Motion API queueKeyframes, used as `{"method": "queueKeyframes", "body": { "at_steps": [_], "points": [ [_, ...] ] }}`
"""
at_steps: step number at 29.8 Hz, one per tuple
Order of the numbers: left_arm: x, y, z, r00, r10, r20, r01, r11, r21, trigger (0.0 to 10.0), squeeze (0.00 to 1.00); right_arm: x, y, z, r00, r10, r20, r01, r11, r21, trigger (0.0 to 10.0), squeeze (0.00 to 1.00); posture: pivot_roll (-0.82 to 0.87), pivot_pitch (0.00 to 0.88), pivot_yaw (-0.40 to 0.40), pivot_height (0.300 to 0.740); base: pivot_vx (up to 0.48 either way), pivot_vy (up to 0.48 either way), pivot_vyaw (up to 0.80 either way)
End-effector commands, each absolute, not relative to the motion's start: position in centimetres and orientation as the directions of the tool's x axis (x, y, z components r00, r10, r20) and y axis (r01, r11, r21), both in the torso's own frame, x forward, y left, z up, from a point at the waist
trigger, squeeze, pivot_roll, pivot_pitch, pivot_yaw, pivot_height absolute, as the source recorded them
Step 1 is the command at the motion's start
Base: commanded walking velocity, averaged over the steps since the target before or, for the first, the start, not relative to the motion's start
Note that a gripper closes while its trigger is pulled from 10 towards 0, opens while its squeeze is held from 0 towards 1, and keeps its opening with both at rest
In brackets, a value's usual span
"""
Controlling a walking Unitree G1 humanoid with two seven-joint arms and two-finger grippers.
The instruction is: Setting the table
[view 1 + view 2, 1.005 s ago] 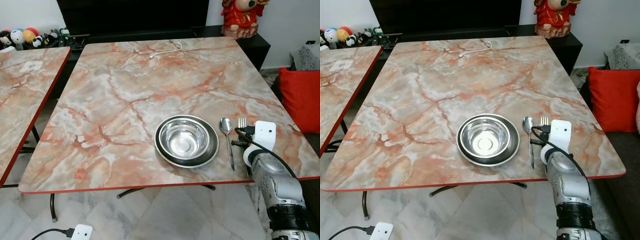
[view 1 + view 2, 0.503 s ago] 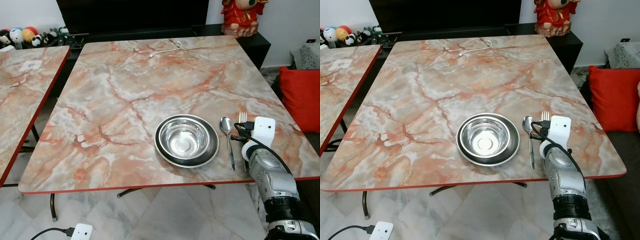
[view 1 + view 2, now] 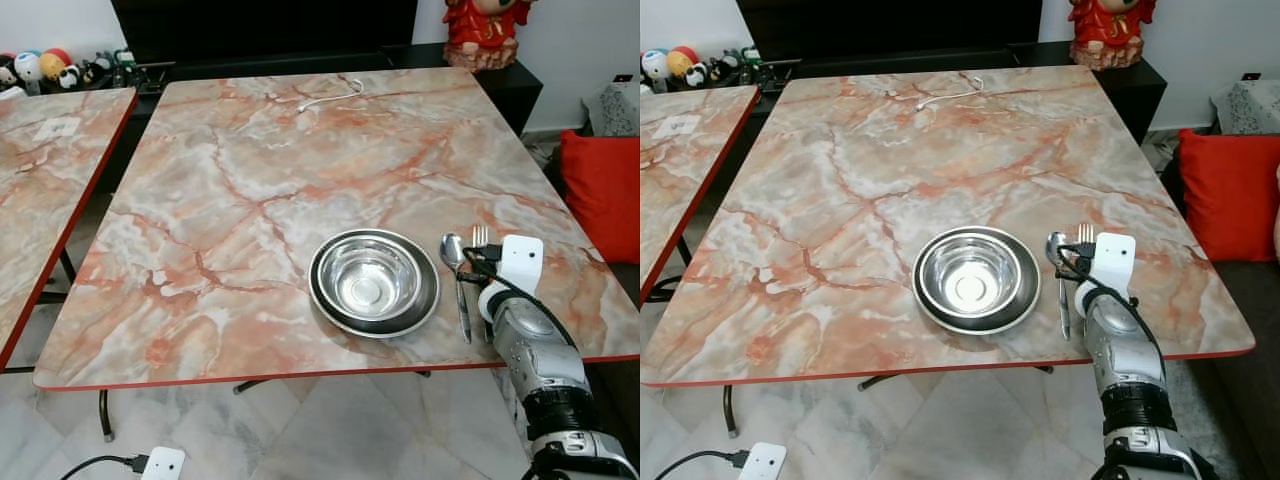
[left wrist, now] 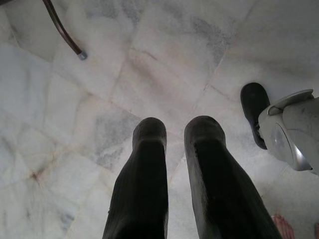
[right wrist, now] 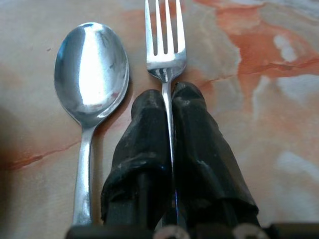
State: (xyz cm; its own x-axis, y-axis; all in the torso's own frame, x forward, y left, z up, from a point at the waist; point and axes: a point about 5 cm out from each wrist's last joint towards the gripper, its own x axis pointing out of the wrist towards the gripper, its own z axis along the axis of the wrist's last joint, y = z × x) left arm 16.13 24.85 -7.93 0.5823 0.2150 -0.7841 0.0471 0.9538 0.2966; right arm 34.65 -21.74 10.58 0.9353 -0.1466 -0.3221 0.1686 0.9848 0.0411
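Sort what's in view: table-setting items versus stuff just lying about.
For the job: bowl on plate; spoon; fork, clamped in the right tool.

Lying about: white cable; red figurine; red cushion; toys.

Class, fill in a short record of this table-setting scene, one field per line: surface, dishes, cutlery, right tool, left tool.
surface: marble-pattern table
dishes: steel bowl sitting on a plate
cutlery: spoon beside the plate, fork parallel on the spoon's far side
right tool: right tool shut on the fork's handle, at the table
left tool: left tool open, over the floor
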Motion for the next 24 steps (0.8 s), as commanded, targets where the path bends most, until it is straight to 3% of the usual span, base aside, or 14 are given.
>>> {"method": "queueKeyframes", "body": {
  "at_steps": [1, 24],
  "points": [
    [15.36, 25.33, -8.14, 0.559, 0.227, -0.798, 0.042, 0.953, 0.301, 10.0, 0.0, 34.78, -21.65, 10.5, 0.933, -0.153, -0.325, 0.17, 0.985, 0.024, 10.0, 0.21, -0.08, 0.136, 0.051, 0.74, 0.0, 0.0, 0.0],
    [15.24, 25.4, -8.18, 0.554, 0.23, -0.8, 0.038, 0.953, 0.301, 10.0, 0.0, 34.93, -21.9, 10.42, 0.932, -0.169, -0.321, 0.179, 0.984, 0.002, 10.0, 0.24, -0.07, 0.133, 0.05, 0.74, 0.0, 0.0, 0.0]
  ]
}}
